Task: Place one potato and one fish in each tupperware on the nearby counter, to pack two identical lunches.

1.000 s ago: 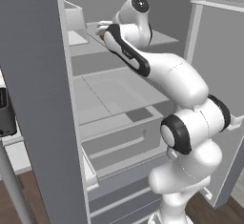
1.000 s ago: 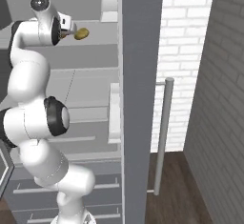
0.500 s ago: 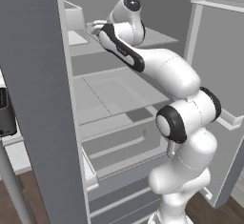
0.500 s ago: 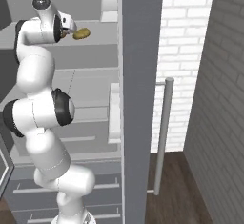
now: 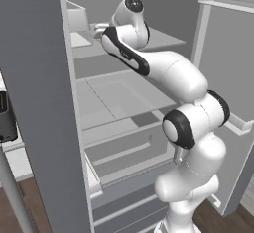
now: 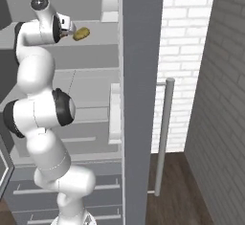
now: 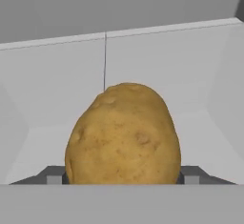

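Note:
A brown potato [image 7: 123, 135] lies on the top shelf of an open fridge, in the hand view right before the camera. My gripper [image 7: 123, 178] has closed onto it, one dark fingertip [image 7: 56, 174] against each side. In the right base view the potato [image 6: 82, 32] sticks out just past the gripper [image 6: 72, 31], high on the shelf. From the left base view the gripper [image 5: 99, 30] reaches in over that same shelf, and the arm hides the potato. The fish, the tupperware and the counter are out of view.
A white box [image 5: 79, 25] stands on the top shelf beside the hand. Below are pale fridge shelves [image 5: 119, 95] and drawers [image 5: 124, 147]. A grey fridge wall [image 5: 34, 88] is close on the left, the open door [image 5: 223, 78] on the right. Brick wall [image 6: 210, 75] to the right.
The arm has pushed further in along the top shelf. The jaws, wide apart before, have narrowed onto the potato's sides. The potato itself has tilted and shifted a little.

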